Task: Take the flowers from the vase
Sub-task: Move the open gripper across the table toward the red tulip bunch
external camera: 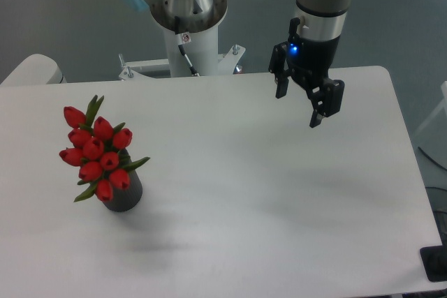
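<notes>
— Over on the near left of the table [279, 193], what is standing there?

— The vase [124, 196]: a small, dark, near-black cylinder, upright on the white surface. The flowers [96, 153] sit in its mouth — a bunch of red tulip buds with green leaves, leaning up and to the left. The bunch is larger than the vase and hides its mouth, so only the lower wall shows. The stems cannot be seen from this position.

— And the gripper?

— The gripper [299, 109] hangs above the far right part of the table, well apart from the flowers. Its two black fingers [282, 83] point downward and stand spread, with a clear gap between them; nothing is held. A small blue light shows on the wrist body above the fingers.

— Contact with anything?

— None visible. The fingers are clear of the surface, and the gripper touches neither vase nor flowers.

— What else is in view?

— The arm's white pedestal [188, 40] rises just behind the far edge of the table, left of the gripper, with a cable running down its front. A pale rounded object [31, 69] sits at the far left corner; what it is cannot be told. A dark object shows at the lower right corner, mostly cut off.
</notes>
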Controlling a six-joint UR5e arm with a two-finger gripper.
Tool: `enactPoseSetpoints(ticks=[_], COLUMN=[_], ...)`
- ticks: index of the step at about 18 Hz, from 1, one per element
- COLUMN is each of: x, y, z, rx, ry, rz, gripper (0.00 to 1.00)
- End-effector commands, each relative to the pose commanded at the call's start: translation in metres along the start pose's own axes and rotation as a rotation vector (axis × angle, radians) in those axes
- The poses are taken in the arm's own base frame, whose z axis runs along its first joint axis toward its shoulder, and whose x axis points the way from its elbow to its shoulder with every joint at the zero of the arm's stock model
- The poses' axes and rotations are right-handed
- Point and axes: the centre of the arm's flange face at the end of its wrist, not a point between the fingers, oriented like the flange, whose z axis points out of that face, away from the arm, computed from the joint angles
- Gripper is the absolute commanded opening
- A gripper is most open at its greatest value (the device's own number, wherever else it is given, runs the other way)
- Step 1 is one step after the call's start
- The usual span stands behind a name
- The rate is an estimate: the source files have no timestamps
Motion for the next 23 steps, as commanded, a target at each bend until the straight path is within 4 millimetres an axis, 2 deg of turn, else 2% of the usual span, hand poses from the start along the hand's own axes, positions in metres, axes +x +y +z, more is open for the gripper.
enactPoseSetpoints(ticks=[2, 8, 19, 20, 23], x=[0.001, 0.003, 0.005, 0.007, 0.019], y=[-0.002, -0.024, -0.035, -0.036, -0.059], z=[0.001, 0.006, 0.008, 0.012, 0.030], rx=[0.002, 0.015, 0.093, 0.097, 0.152], ry=[0.004, 0.000, -0.001, 0.010, 0.007], rz=[-0.008, -0.026, -0.093, -0.121, -0.200], gripper=[1.00, 1.00, 1.00, 1.00, 1.00])
